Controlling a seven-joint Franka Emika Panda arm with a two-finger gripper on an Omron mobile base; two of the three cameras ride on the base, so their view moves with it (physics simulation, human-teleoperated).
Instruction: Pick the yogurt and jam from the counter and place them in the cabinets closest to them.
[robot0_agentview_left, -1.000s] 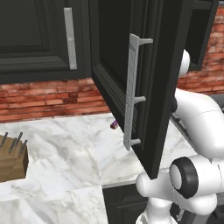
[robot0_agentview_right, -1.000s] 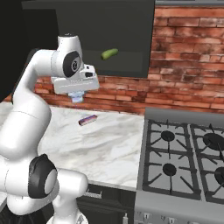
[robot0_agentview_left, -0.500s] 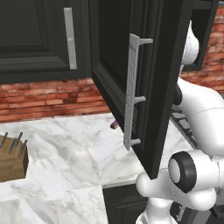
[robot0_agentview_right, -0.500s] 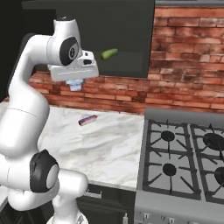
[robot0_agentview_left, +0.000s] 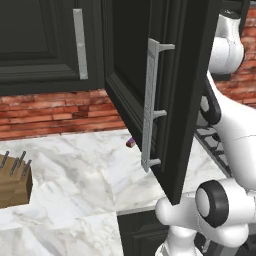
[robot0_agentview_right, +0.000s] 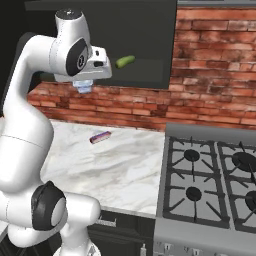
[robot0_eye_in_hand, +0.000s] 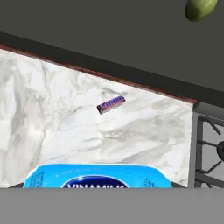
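Note:
The yogurt (robot0_eye_in_hand: 97, 176), a tub with a blue printed lid, lies right under the hand in the hand view. In the right base view the pale yogurt (robot0_agentview_right: 83, 88) hangs below my raised hand, with my gripper (robot0_agentview_right: 84, 86) shut on it at the open front of the black cabinet (robot0_agentview_right: 142, 47). The cabinet's door (robot0_agentview_left: 185, 90) stands swung out, silver handle towards me. Far below lies the white marble counter (robot0_agentview_right: 125, 165). The jam is out of view.
A green oblong thing (robot0_agentview_right: 125, 61) lies on the cabinet's shelf, just right of my hand. A small purple wrapped bar (robot0_agentview_right: 100, 137) is on the counter near the brick wall. The gas stove (robot0_agentview_right: 210, 180) lies to the right; a knife block (robot0_agentview_left: 12, 182) stands far left.
My hand has risen with the yogurt from below the cabinet's bottom edge to its open front. The wrapped bar and the green thing have not moved.

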